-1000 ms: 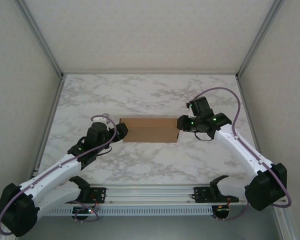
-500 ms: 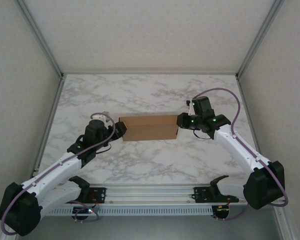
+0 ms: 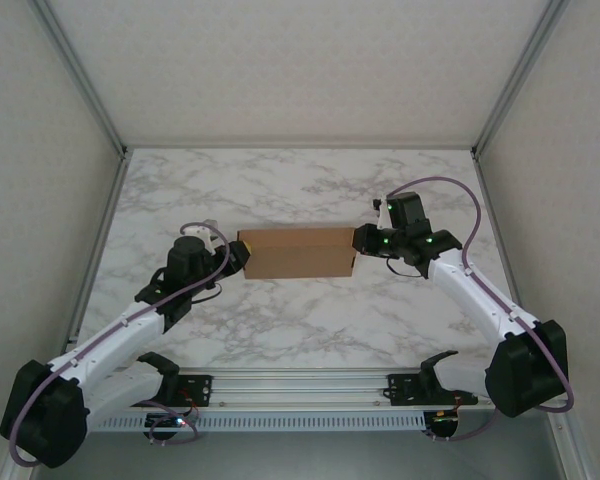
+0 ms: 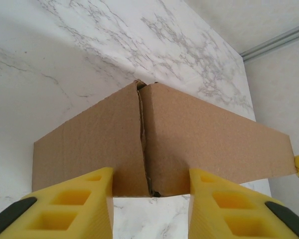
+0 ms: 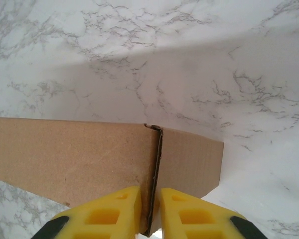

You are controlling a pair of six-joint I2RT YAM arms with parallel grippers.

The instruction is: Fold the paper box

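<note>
The paper box (image 3: 295,253) is a brown cardboard piece with upright sides, lengthwise between my grippers over the middle of the marble table. My left gripper (image 3: 242,257) is at its left end. In the left wrist view the yellow fingers (image 4: 74,204) stand apart on either side of the box's (image 4: 199,134) creased corner, with bare table between them. My right gripper (image 3: 361,242) is at the right end. In the right wrist view its jaws (image 5: 150,211) are pinched on a double cardboard edge of the box (image 5: 74,154).
The marble table (image 3: 280,190) stretches behind and in front of the box. An aluminium rail (image 3: 300,385) with the arm bases runs along the near edge. Frame posts (image 3: 90,90) and pale walls close in both sides and the back.
The left jaws have narrowed around the box's left end. The right jaws have closed on its right end. The box has shifted slightly away from the arms, and both arms followed it.
</note>
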